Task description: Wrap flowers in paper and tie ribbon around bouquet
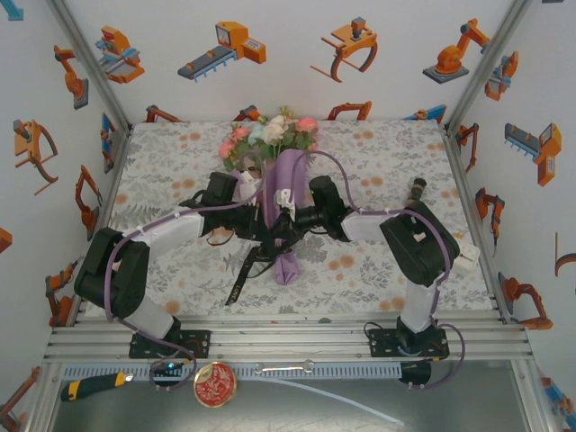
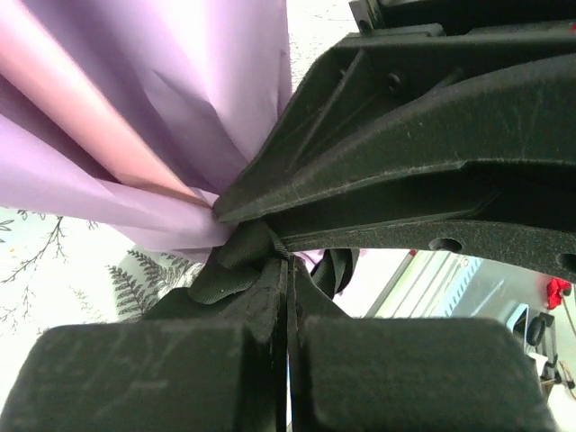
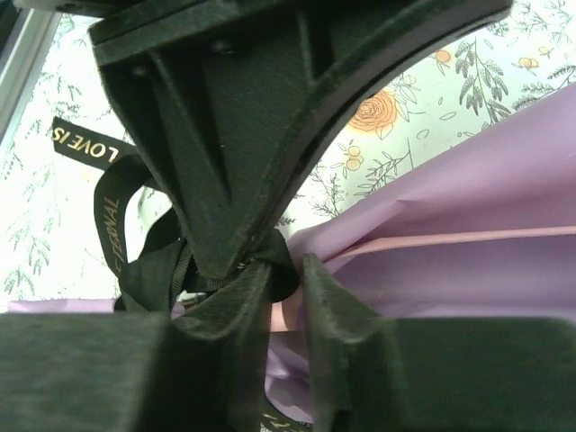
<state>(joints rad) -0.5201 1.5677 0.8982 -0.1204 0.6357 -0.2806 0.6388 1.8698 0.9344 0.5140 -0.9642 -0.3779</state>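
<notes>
Arms (image 1: 175, 229) crowd bouquet (image 1: 286, 175) waist; ribbon (image 1: 241, 279) tail trails; red tin (image 1: 215, 384) near bases (image 1: 171, 345).

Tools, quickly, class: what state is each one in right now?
Left tool: closed, pinching the ribbon.
Right tool: jaws slightly apart around the ribbon's knot; whether it grips cannot be told.
</notes>
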